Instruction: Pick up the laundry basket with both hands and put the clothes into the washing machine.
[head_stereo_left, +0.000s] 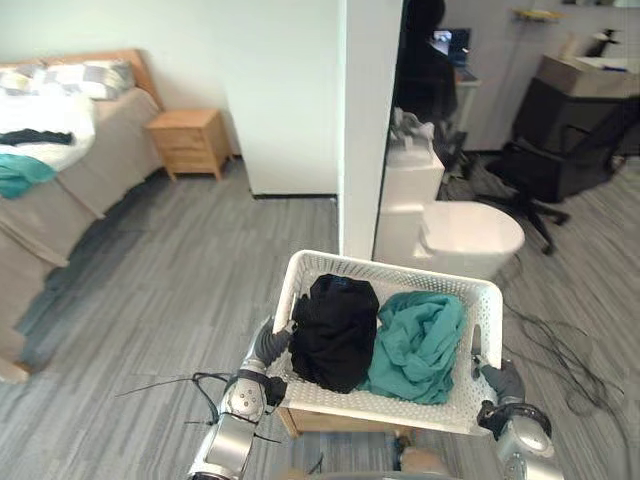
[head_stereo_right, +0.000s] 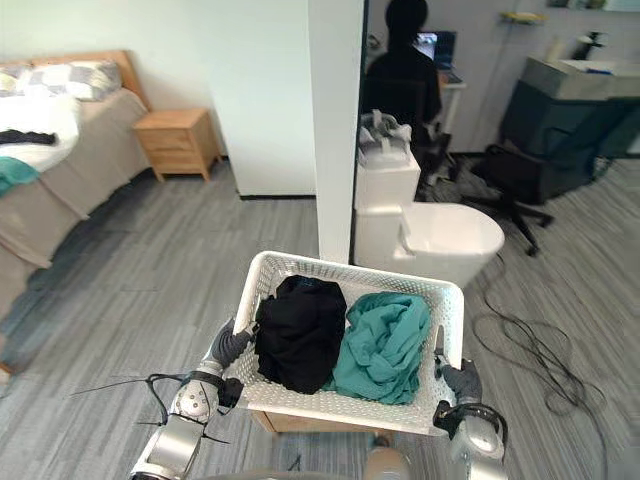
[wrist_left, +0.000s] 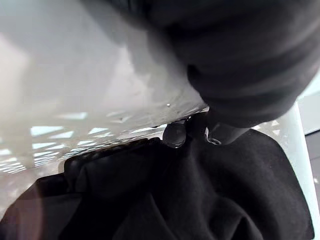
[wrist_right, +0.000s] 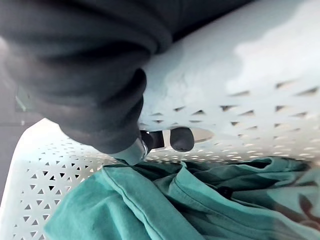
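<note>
A white perforated laundry basket (head_stereo_left: 392, 269) is held just in front of me, above a low wooden stand (head_stereo_left: 330, 421). It holds a black garment (head_stereo_left: 334, 331) on the left and a teal garment (head_stereo_left: 420, 344) on the right. My left hand (head_stereo_left: 267, 346) grips the basket's left wall, and in the left wrist view its thumb (wrist_left: 175, 135) hooks over the rim above the black cloth (wrist_left: 200, 200). On the right wall sits my right hand (head_stereo_left: 497, 379), whose thumb (wrist_right: 180, 139) curls over the rim beside the teal cloth (wrist_right: 165, 210). A white toilet (head_stereo_left: 455, 237) stands just beyond the basket.
A white wall pillar (head_stereo_left: 370, 120) rises left of the toilet. Behind it a person in dark clothes (head_stereo_right: 400, 75) sits at a desk, with a black office chair (head_stereo_left: 550, 160) to the right. A bed (head_stereo_left: 60, 160) and wooden nightstand (head_stereo_left: 190, 140) stand at far left across open grey floor.
</note>
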